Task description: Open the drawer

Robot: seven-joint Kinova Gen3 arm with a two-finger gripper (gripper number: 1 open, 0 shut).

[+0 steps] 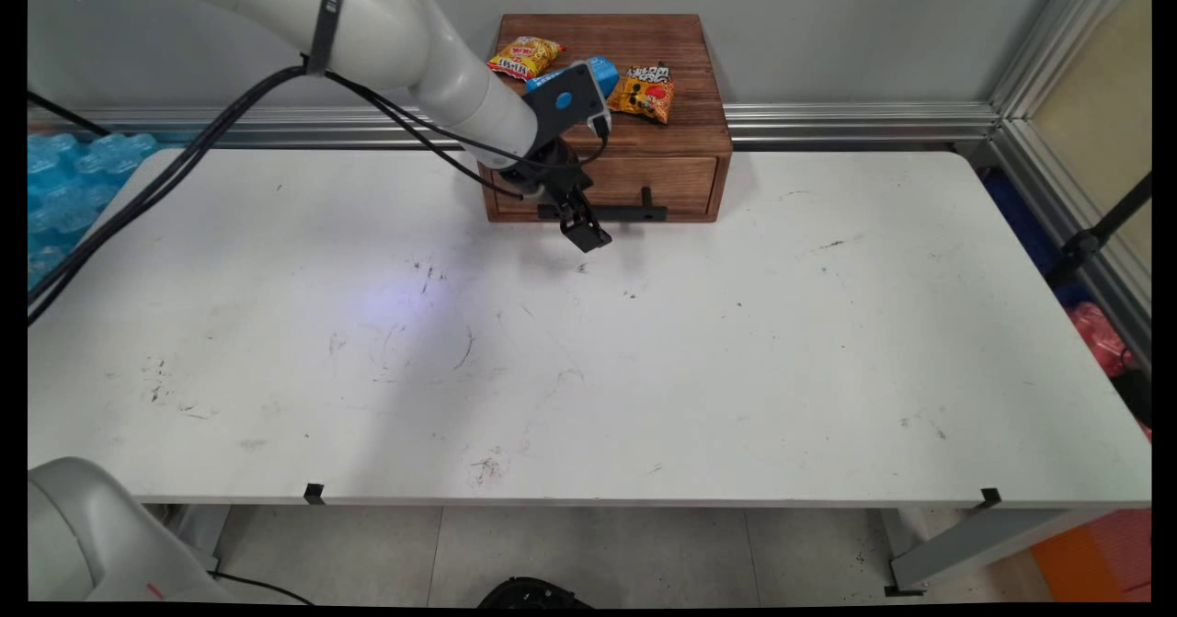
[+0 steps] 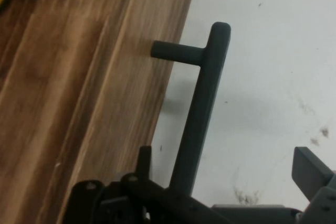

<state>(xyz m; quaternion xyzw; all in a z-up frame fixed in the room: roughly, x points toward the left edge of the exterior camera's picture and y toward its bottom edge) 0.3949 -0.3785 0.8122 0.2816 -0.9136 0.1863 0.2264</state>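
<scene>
A brown wooden box with one drawer stands at the table's far edge by the wall. A black bar handle crosses the drawer front. My gripper hangs low at the handle's left part, just above the table. In the hand view the handle runs between the two spread fingers of the gripper, which is open and grips nothing. On the box top lie a yellow snack packet, a blue packet partly hidden by my wrist, and an orange packet.
The white table stretches wide in front of the box. Blue bubble wrap lies off its left end, and a red bag sits past its right edge. An aluminium rail runs along the wall.
</scene>
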